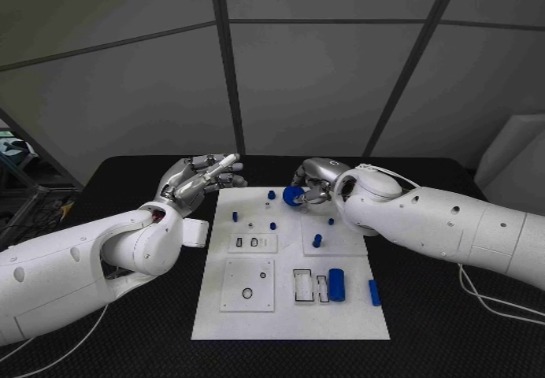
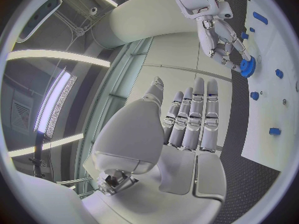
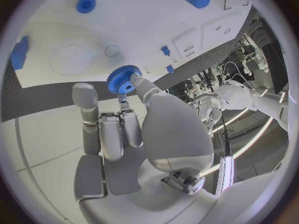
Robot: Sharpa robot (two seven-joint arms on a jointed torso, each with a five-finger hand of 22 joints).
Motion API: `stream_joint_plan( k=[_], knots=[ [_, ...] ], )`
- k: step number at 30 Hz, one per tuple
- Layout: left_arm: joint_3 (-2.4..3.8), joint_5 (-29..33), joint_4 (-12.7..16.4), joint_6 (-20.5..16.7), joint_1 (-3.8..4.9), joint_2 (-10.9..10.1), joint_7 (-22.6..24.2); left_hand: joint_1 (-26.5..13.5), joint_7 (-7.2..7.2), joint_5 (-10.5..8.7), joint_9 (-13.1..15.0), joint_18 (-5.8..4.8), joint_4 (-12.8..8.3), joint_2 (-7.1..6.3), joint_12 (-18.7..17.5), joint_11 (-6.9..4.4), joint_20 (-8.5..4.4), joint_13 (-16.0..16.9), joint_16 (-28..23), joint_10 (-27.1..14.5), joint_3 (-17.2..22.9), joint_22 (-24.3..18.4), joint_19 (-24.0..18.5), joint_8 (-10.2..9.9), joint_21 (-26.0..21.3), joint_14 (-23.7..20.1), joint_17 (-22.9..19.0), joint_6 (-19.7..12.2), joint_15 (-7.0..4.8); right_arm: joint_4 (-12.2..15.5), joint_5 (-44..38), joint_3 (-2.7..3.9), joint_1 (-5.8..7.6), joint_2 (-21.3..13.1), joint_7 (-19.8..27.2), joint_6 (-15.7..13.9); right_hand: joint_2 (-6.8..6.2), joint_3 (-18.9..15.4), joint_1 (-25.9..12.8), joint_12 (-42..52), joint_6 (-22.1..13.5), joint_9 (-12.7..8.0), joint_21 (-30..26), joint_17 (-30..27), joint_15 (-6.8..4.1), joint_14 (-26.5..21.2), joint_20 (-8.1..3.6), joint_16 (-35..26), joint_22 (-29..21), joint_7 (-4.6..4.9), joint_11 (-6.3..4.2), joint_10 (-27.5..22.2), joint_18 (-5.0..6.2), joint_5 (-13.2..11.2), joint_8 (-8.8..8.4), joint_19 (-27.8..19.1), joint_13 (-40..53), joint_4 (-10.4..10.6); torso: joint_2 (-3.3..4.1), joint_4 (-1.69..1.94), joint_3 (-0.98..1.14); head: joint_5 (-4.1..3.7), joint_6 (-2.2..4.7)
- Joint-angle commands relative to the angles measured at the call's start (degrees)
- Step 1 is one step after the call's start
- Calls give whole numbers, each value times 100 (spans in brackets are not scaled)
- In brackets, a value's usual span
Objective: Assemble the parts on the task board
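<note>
The white task board (image 1: 290, 319) lies in the middle of the black table. My right hand (image 1: 311, 179) hovers over the board's far end and pinches a blue gear (image 1: 294, 195) between thumb and a finger; the right wrist view shows the gear (image 3: 123, 79) at the tips of that hand (image 3: 118, 129), just above the board (image 3: 143, 25). My left hand (image 1: 202, 179) hangs over the board's far left corner, fingers straight and apart, holding nothing. In the left wrist view that hand (image 2: 187, 119) is empty, with the right hand (image 2: 218, 35) and gear (image 2: 247, 67) beyond it.
A blue cylinder (image 1: 336, 283) and a blue bar (image 1: 374, 292) lie near the board's near right side. Small blue pegs (image 1: 235, 215) (image 1: 316, 241) stand on the far half. Recessed plates with slots (image 1: 250, 285) sit left of centre. A cable (image 1: 488, 303) trails on the right.
</note>
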Motion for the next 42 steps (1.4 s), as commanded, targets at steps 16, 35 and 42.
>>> stream_joint_plan(
  k=[16,35,42],
  knots=[
    [6,-8,-39,72,11,49,-3,21,0,-14,1,14,-24,54,-28,9,1,8,-26,30,-9,-4,12,-38,-22,18,-1,58,-14,-377,-459,-12,-16,757,-22,-18,-25,81,-111,1,189,-9,26,518,-36,407,-35,27,10,-92,-8,34,-92,32,-59,-6,370,13,16,-1,1,62,-42],
    [7,-8,-35,90,12,79,-11,22,0,-14,1,14,-29,61,-31,9,2,8,-33,34,-10,-5,14,-40,-23,18,-2,61,-14,-681,-512,-31,-86,1032,-76,358,-88,106,-226,-45,150,-34,15,483,-15,400,-19,12,-17,-69,11,-6,-89,37,-159,-32,318,33,4,-18,6,95,-89],
    [7,-8,-42,89,12,84,-12,22,0,-14,1,14,-29,61,-31,9,2,8,-33,34,-10,-5,14,-40,-23,18,-2,61,-14,-718,-547,-36,-92,1039,-137,497,-139,100,-298,-94,100,-42,-1,464,5,394,-2,3,-45,-49,29,-52,-85,26,-231,-56,260,48,7,-22,7,94,-107]
  ],
)
